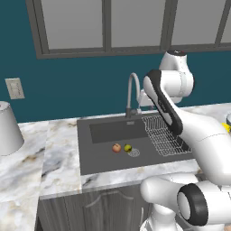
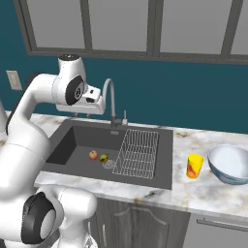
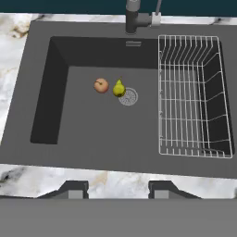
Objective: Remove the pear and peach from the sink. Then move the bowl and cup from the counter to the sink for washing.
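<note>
left base view, you find peach (image 1: 117, 147) and pear (image 1: 127, 147) side by side on the sink (image 1: 97, 160) floor beside the drain; right base view, cup (image 2: 194, 165) and bowl (image 2: 230, 163) waiting on the counter (image 2: 203, 191); hand view, your gripper (image 3: 118, 189) spread, empty, high over the fruit to line up.

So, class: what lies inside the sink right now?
Inside the sink lie the peach and the pear beside the drain, with a wire rack at one side. Nothing looks covered.
</note>
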Controlling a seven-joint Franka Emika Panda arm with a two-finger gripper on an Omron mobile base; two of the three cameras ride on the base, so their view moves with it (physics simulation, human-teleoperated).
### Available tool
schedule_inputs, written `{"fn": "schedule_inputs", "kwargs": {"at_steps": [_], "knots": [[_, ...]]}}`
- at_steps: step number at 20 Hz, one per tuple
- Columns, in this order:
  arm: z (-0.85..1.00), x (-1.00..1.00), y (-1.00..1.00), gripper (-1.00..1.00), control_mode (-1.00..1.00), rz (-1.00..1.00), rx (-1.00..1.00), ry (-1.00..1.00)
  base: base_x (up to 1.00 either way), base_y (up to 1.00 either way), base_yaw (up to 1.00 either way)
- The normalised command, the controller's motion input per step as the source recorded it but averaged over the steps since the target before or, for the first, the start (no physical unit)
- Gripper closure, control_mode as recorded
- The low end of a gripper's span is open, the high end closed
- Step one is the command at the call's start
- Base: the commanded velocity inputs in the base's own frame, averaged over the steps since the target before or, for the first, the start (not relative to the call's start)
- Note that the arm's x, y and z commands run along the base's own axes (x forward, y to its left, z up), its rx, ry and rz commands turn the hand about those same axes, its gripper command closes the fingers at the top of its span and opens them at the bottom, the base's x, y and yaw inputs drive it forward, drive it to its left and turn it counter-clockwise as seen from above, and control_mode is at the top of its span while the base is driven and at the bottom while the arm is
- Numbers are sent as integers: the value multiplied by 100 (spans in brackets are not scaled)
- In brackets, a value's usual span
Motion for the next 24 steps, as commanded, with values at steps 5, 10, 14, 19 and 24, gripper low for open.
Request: {"fn": "schedule_inputs", "kwargs": {"at_steps": [5,10,14,19,24], "knots": [[0,-6,0,-100,-100,0,0,0,0,0,0],[0,-8,13,-100,-100,0,0,0,0,0,0],[0,-9,12,-100,-100,0,0,0,0,0,0],[0,-7,14,-100,-100,0,0,0,0,0,0],[0,-6,17,-100,-100,0,0,0,0,0,0]]}}
